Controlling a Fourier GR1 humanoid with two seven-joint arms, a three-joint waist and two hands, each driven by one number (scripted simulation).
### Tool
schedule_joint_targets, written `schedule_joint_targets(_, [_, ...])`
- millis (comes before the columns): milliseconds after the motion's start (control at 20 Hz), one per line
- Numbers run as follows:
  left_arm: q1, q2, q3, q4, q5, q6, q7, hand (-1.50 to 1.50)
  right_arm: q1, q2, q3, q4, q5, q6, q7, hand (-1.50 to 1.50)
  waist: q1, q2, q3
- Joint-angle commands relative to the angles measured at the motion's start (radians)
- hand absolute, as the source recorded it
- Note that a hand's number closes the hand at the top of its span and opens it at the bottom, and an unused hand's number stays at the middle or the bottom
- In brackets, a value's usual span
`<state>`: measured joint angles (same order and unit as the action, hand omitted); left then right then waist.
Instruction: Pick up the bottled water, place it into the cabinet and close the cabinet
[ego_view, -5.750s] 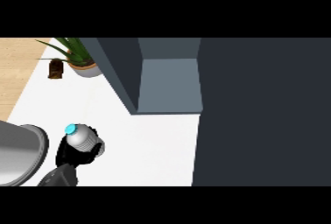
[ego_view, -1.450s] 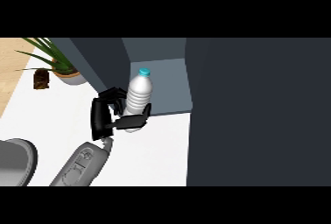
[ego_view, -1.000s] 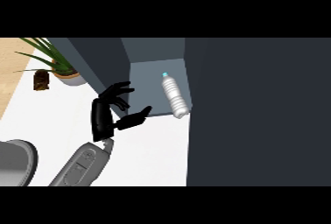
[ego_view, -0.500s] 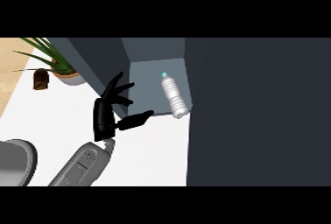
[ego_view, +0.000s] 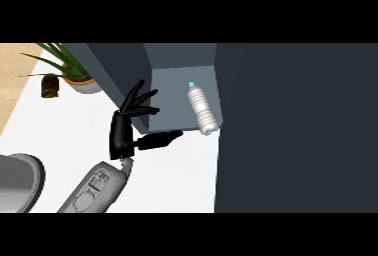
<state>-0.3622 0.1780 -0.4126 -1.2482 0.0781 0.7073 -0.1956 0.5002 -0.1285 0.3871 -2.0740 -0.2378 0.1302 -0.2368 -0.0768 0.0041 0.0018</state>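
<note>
White counter (ego_view: 170, 170): bottle (ego_view: 201, 108) lies inside the cabinet (ego_view: 177, 95); left hand (ego_view: 127, 127), fingers spread, holds nothing. Next, shut the door (ego_view: 295, 125).

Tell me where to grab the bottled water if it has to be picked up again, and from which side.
Grip the bottled water round its mid-body, coming from its open left side with the left hand. It appears to lean against the dark door panel on its right, blocking that side.

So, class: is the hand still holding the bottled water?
No: the bottled water lies in the cabinet, apart from the left hand, whose fingers are spread.
</note>
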Motion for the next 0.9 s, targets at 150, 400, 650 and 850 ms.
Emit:
schedule_joint_targets(150, [-0.207,-0.001,0.189,0.097,0.204,-0.245,-0.120,-1.50,0.043,0.006,0.027,-0.020,0.035,-0.022,-0.017,-1.50,0.010,0.011,-0.006])
schedule_joint_targets(400, [-0.207,-0.035,0.198,0.126,0.259,-0.336,-0.178,-1.50,0.061,0.020,0.036,-0.036,0.059,-0.062,-0.004,-1.50,0.039,0.002,-0.004])
schedule_joint_targets(650, [-0.146,-0.030,0.182,0.054,0.280,-0.391,-0.182,-1.50,-0.003,0.023,-0.015,0.003,0.018,-0.057,0.005,-1.50,0.071,-0.002,-0.002])
schedule_joint_targets(850, [-0.089,-0.043,0.177,0.042,0.302,-0.462,-0.229,-1.50,0.024,0.008,0.012,-0.060,0.033,-0.073,0.043,-1.50,0.073,-0.003,-0.002])
